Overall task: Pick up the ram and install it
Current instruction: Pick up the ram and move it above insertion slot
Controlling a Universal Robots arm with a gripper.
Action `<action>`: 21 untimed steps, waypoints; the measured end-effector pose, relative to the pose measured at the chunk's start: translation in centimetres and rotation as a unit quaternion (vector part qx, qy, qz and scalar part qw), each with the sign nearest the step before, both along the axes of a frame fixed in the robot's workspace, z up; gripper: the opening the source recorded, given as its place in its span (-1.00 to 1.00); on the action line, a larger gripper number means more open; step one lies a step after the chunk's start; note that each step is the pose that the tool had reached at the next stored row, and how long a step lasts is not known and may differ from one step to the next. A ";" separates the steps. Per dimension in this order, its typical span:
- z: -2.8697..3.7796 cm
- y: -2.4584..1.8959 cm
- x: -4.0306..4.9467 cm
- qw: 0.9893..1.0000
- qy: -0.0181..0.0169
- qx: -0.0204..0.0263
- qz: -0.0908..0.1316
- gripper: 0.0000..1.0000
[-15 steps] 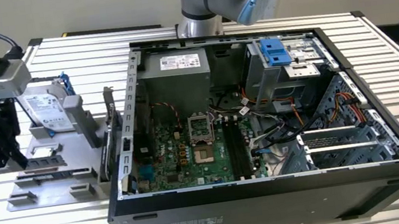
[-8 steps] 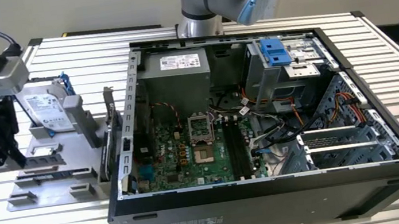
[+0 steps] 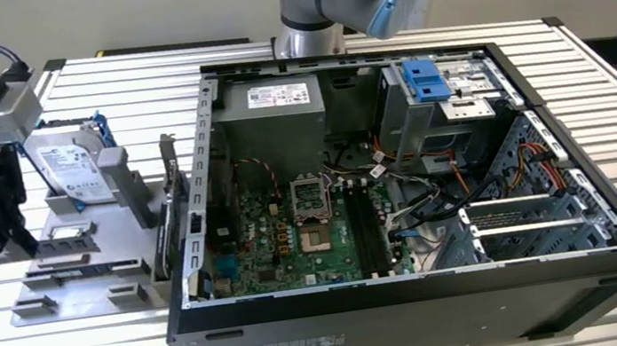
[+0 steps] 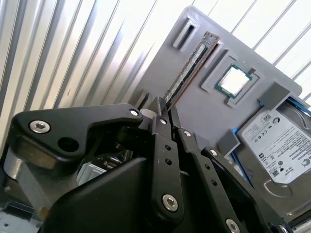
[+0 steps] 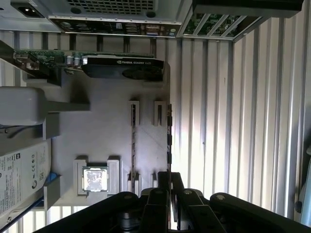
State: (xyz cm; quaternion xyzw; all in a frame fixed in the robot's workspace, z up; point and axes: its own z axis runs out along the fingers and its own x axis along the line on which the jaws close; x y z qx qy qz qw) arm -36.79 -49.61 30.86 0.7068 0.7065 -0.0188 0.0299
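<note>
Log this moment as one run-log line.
claw: at end of ram | ram: held above gray tray | install: not done

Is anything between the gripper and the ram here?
Nothing visible. In the second wrist view the gripper sits right at the near end of the ram, which is held above the grey tray.

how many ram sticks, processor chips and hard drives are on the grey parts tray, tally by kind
ram stick: 1
processor chip: 1
hard drive: 1
total: 3
</note>
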 end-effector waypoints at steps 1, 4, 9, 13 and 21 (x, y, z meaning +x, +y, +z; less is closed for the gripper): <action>0.06 0.00 0.00 1.000 0.000 0.000 0.000 -1.00; 0.23 0.00 0.00 1.000 0.000 0.000 0.000 -1.00; 0.50 0.00 0.00 1.000 0.000 0.000 0.000 -1.00; 0.71 0.00 0.00 1.000 0.000 0.000 0.000 -1.00; 1.12 0.00 0.00 1.000 0.000 0.000 0.000 -1.00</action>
